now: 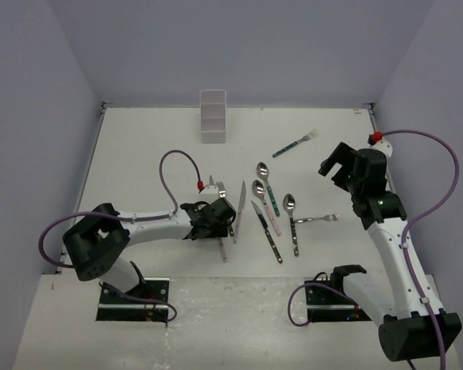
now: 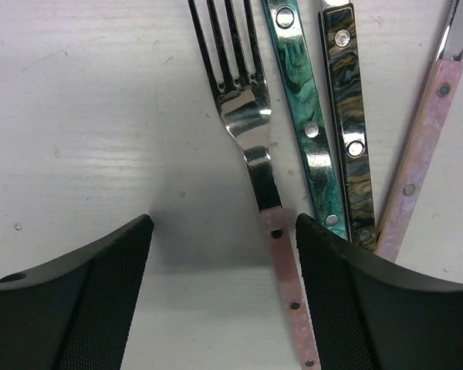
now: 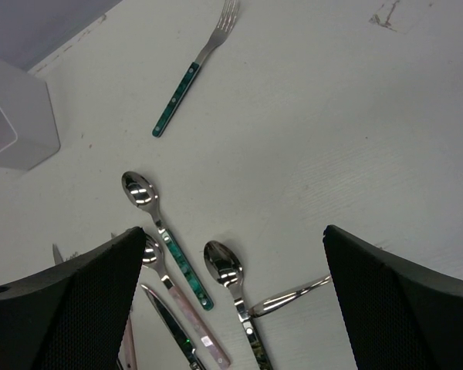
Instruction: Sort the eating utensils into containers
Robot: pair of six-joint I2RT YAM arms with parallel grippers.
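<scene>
My left gripper (image 1: 214, 219) (image 2: 224, 258) is down on the table, open, its jaws astride the pink handle of a fork (image 2: 248, 123) (image 1: 221, 202). The handle lies close against the right finger (image 2: 355, 301); a wide gap separates it from the left finger (image 2: 69, 308). Teal (image 2: 302, 108), black (image 2: 347, 116) and pink (image 2: 420, 146) handles lie just beside the fork. My right gripper (image 1: 341, 165) (image 3: 233, 239) hangs open and empty above the other utensils: a teal spoon (image 3: 160, 231), a black-handled spoon (image 3: 230, 281) and a teal fork (image 3: 191, 77). The white container (image 1: 213, 116) stands at the back.
A pink spoon (image 1: 265, 203), a black knife (image 1: 268, 233), a silver fork (image 1: 318, 219) and a long knife (image 1: 239, 210) lie mid-table. The container's corner (image 3: 19, 127) shows in the right wrist view. Purple cables loop beside both arms.
</scene>
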